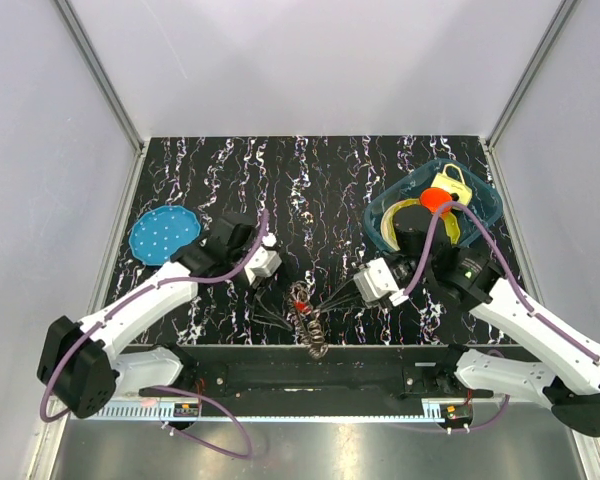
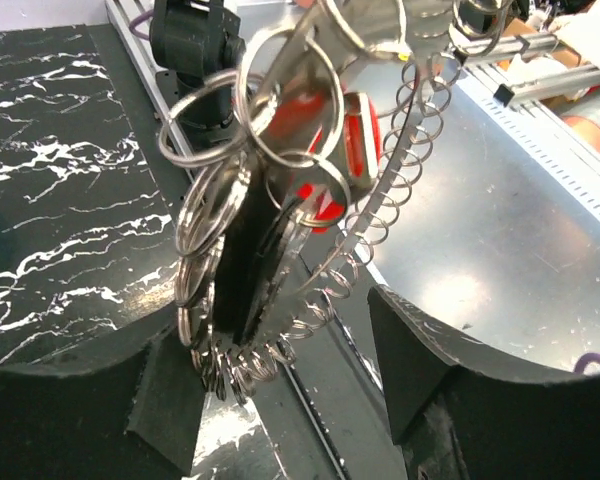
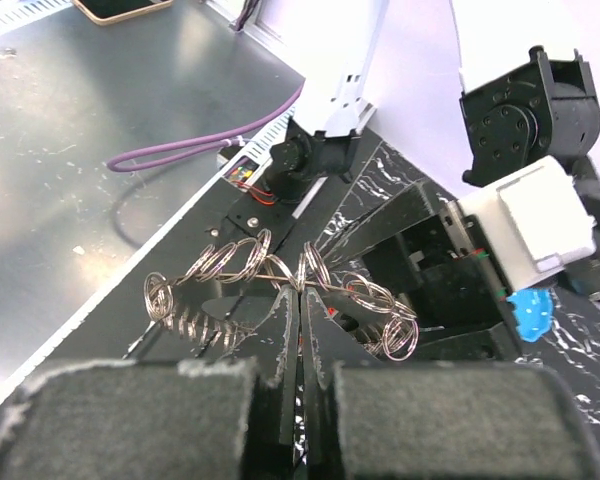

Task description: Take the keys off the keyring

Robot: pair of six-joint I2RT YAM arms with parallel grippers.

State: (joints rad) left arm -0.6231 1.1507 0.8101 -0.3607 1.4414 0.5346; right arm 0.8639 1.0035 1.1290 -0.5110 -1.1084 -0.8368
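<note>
Left pincer [image 2: 275,340] is found just right of the blue disc [image 1: 165,233] and a little nearer the arm bases. Its fingers are spread apart and nothing is gripped; the bunch is straddled between them. Further right of the disc, and nearer the bases again, the keys [image 1: 306,315] are gathered on the keyring [image 2: 372,238]. From the left wrist the keyring is seen as a thin wire arc strung with small loops, with the red piece [image 1: 300,295] among them. Further right still, the right pincer [image 3: 300,305] is pressed together and clamped on the keyring; its coiled wire lies between the pads. Farthest from the disc, a blue tub [image 1: 500,205] stands on the worktop [image 1: 310,190].

The step in hand is judged to be steadying: no key is seen loose. For the next move, one key would need to be pinched by the open fingers and worked round the ring's split.

Seen from above, the bunch's long axis runs far to near. The red end points away from the bases, and the other end reaches the base rail [image 1: 380,375], leaning slightly away from the disc.
</note>
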